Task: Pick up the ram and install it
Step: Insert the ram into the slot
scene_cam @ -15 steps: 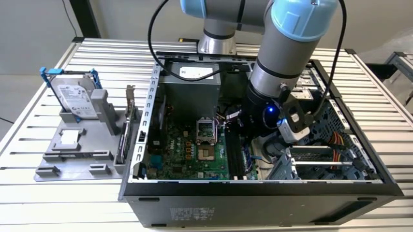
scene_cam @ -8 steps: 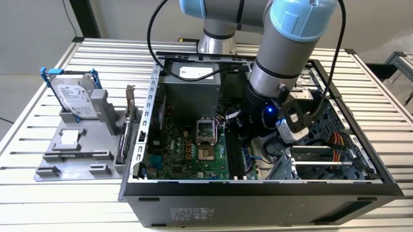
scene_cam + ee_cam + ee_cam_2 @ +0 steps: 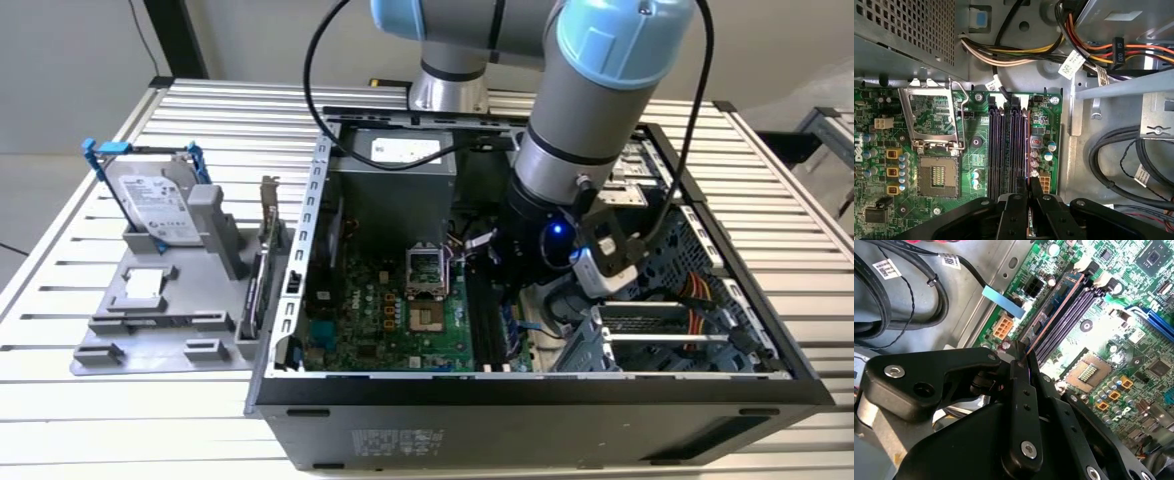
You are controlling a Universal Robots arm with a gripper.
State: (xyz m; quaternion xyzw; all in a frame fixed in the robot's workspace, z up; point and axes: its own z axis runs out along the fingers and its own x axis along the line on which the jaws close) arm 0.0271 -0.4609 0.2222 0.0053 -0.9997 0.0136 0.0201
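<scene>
1. Nearest the camera in the second wrist view, the gripper (image 3: 1025,357) has its black fingers (image 3: 1021,385) pinched together on the near end of the ram (image 3: 1054,312), a thin stick seen edge-on.
2. The ram's long axis runs straight away from the fingers, parallel to the black memory slots (image 3: 1008,150). It sits in or directly over the outermost slot, the one closest to the motherboard's edge; whether it is fully seated cannot be told.
3. Beyond the slots on the green motherboard (image 3: 929,125) lies the open processor socket (image 3: 936,175), with its metal frame raised.
4. All this sits inside the open computer case (image 3: 534,385), which also holds bundled cables and a power supply.
5. Farthest off, at the exterior view's left, a grey holder (image 3: 160,300) on the slatted worktop (image 3: 80,400) carries a hard drive (image 3: 154,205) in a blue frame.
</scene>
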